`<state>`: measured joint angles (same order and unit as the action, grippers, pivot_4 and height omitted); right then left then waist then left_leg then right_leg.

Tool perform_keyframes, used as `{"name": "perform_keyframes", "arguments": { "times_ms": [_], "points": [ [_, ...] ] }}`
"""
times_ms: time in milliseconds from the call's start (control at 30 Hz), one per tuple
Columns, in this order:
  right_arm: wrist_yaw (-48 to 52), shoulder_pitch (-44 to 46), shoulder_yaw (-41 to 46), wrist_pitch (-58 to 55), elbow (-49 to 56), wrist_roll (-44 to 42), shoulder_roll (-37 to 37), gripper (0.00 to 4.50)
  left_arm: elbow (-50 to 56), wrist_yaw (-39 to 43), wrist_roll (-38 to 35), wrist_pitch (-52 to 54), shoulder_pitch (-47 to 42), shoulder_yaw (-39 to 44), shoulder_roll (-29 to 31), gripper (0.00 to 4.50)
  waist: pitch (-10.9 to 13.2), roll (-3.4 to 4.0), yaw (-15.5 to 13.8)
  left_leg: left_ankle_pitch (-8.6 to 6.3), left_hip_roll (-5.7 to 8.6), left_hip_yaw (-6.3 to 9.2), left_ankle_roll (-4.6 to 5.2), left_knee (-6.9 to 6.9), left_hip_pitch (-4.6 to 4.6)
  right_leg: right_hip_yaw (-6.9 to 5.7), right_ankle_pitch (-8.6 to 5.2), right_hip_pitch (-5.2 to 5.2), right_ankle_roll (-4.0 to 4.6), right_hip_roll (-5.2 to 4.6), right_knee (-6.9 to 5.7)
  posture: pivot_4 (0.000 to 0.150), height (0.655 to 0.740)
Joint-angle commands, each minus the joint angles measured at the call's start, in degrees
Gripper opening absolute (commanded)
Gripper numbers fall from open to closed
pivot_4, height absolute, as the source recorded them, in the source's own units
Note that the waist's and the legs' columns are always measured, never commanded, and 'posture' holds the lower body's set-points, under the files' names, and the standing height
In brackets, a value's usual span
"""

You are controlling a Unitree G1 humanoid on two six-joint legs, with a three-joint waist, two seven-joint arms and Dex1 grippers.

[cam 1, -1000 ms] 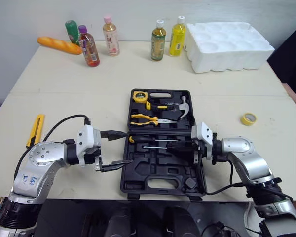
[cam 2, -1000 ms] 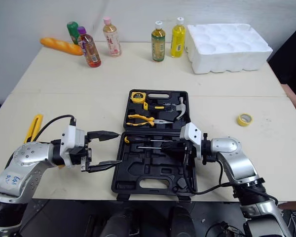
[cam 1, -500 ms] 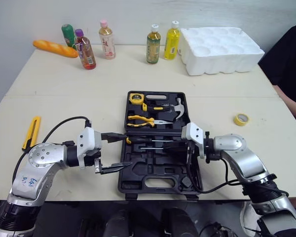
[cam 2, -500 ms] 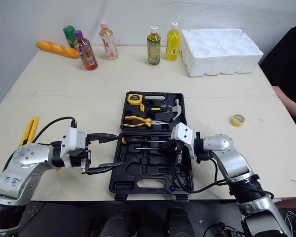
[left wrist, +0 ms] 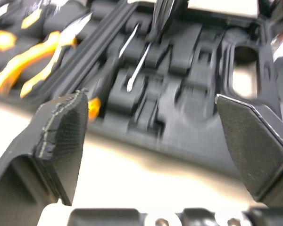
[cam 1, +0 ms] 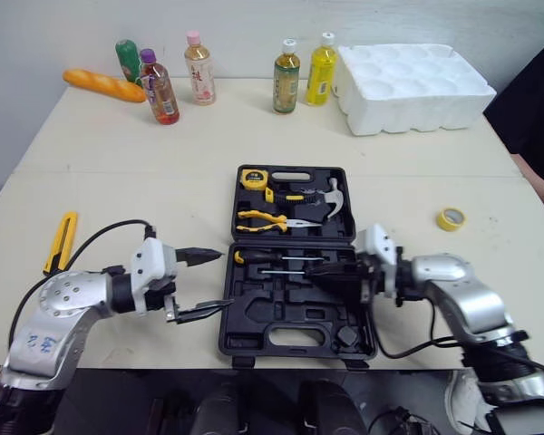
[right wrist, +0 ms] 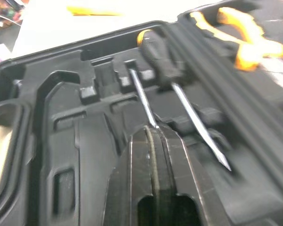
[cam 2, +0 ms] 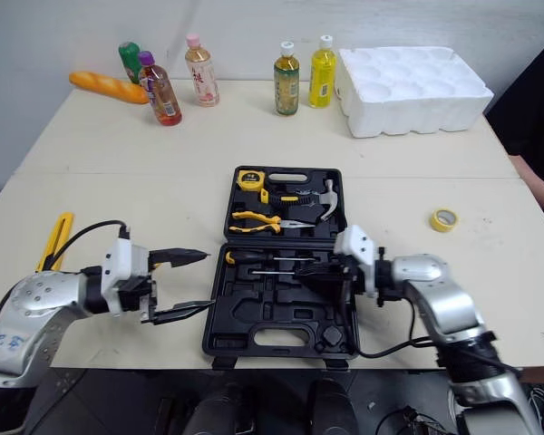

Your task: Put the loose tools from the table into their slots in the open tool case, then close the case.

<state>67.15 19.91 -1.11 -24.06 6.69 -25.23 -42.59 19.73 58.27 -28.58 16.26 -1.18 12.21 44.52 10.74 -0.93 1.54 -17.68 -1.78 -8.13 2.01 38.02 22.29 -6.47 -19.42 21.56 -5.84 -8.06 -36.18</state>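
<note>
Screwdriver (right wrist: 142, 98) shaft meets closed right hand (right wrist: 153, 134) tips; right wrist view.

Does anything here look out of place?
A yellow hand tool lies at the far left and a yellow tape roll right of the tool case, both outside it. A bread loaf lies beside drink bottles.

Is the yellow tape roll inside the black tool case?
No, the yellow tape roll lies on the table, apart from the tool case.
</note>
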Motion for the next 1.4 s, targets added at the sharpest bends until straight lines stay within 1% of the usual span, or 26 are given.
{"name": "perform_keyframes", "arguments": {
  "times_ms": [33,67,100,167,200,333,433,633,800,900,967,1167,1267,1400],
  "points": [
    [0.2,-3.2,7.2,-2.3,3.6,-2.2,-5.6,2.41,-0.9,0.0,-2.4,-0.1,3.5,8.5,1.5,4.50,0.0,0.00,0.0,-0.01,-0.01,0.02,0.00,-0.01,0.00,-0.04,0.00,-0.04,0.00,0.00,0.10,0.150,0.7400],
    [-0.4,-4.3,9.9,-1.1,3.0,-1.9,-6.8,3.17,-2.1,0.2,-2.1,-0.5,4.9,10.9,2.0,4.50,0.0,0.00,0.0,-0.02,-0.01,0.03,0.00,-0.01,0.00,-0.05,0.00,-0.04,-0.01,-0.01,0.11,0.150,0.7400],
    [-0.8,-5.1,11.7,-0.3,2.5,-1.7,-7.6,3.42,-2.9,0.4,-1.9,-0.8,5.9,12.4,2.4,4.50,0.0,0.00,0.0,-0.02,-0.01,0.03,0.00,-0.02,0.00,-0.06,0.00,-0.05,-0.01,0.00,0.13,0.150,0.7400],
    [-1.8,-6.2,14.8,1.5,1.2,-1.3,-8.3,4.40,-4.1,0.6,-1.4,-1.4,7.4,14.7,2.8,4.50,0.0,0.00,0.1,-0.02,0.01,0.01,0.00,-0.03,-0.01,-0.06,0.01,-0.04,-0.02,-0.01,0.13,0.150,0.7400],
    [-2.0,-6.6,15.5,1.9,1.0,-1.2,-8.3,4.47,-4.3,0.7,-1.4,-1.6,7.8,15.1,2.8,4.50,0.0,0.00,0.1,-0.03,0.00,0.00,0.00,-0.03,-0.01,-0.05,0.02,-0.04,-0.03,0.00,0.13,0.150,0.7400],
    [-0.9,-12.2,27.4,14.2,-7.6,-0.2,-9.2,4.47,-12.7,-1.0,0.5,-4.5,13.5,25.9,2.6,4.50,0.0,0.00,0.0,-0.06,0.00,-0.01,-0.03,-0.10,-0.01,-0.05,0.03,-0.03,-0.04,0.00,0.17,0.150,0.7400],
    [-0.6,-15.7,32.8,22.0,-17.0,1.3,-10.0,4.47,-17.7,-3.5,0.4,-7.1,14.9,32.0,1.5,4.50,0.0,-0.02,0.0,-0.08,0.00,-0.10,-0.01,-0.19,-0.02,-0.05,0.02,-0.02,-0.04,0.05,0.29,0.150,0.7400],
    [-5.3,-16.6,38.3,37.3,-38.4,5.7,-12.5,4.47,-27.6,-6.0,1.7,-13.0,18.5,39.0,-0.1,4.50,0.0,-0.03,0.2,-0.13,0.08,-0.24,0.12,-0.17,-0.15,0.12,0.08,-0.05,-0.13,-0.11,0.25,0.150,0.7400],
    [-9.2,-17.0,38.9,44.4,-50.2,7.4,-14.4,4.47,-36.2,-10.8,2.7,-16.8,19.5,42.7,-0.4,4.50,0.0,-0.03,0.4,-0.14,0.04,-0.24,-0.03,-0.38,-0.22,0.14,0.05,0.04,-0.08,-0.12,0.26,0.150,0.7400],
    [-12.7,-18.0,39.8,47.4,-56.6,8.1,-15.5,4.47,-42.0,-14.2,1.3,-16.3,20.4,46.8,0.5,4.50,0.0,-0.03,0.7,-0.16,0.04,-0.24,-0.10,-0.44,-0.25,0.15,0.05,0.05,-0.07,-0.15,0.27,0.150,0.7400],
    [-14.8,-18.6,39.7,48.9,-60.0,8.8,-16.3,4.47,-44.8,-15.3,1.0,-16.5,20.8,48.2,1.1,4.50,0.0,-0.03,0.8,-0.17,0.06,-0.25,-0.12,-0.54,-0.27,0.15,0.04,0.05,-0.06,-0.18,0.30,0.150,0.7400],
    [-22.7,-19.6,37.6,53.0,-67.5,12.2,-18.8,4.47,-46.1,-14.6,1.8,-17.5,21.2,46.2,1.4,4.50,0.0,-0.02,1.0,-0.23,0.16,-0.27,-0.31,-0.61,-0.36,0.15,0.04,0.02,-0.06,-0.32,0.26,0.150,0.7400],
    [-20.7,-18.7,38.1,54.3,-67.7,10.3,-17.8,4.47,-45.8,-14.3,1.9,-17.9,21.1,45.3,1.2,4.50,0.0,-0.02,1.3,-0.22,0.15,-0.27,-0.38,-0.69,-0.40,0.15,0.03,0.03,-0.04,-0.31,0.28,0.150,0.7400],
    [-15.6,-18.0,37.7,53.7,-64.2,7.3,-14.8,4.47,-45.6,-13.5,1.9,-19.3,19.9,43.7,1.4,4.50,0.0,-0.06,1.6,-0.20,0.14,-0.28,-0.42,-0.77,-0.45,0.14,0.03,-0.01,-0.03,-0.28,0.29,0.150,0.7400]
  ]
}}
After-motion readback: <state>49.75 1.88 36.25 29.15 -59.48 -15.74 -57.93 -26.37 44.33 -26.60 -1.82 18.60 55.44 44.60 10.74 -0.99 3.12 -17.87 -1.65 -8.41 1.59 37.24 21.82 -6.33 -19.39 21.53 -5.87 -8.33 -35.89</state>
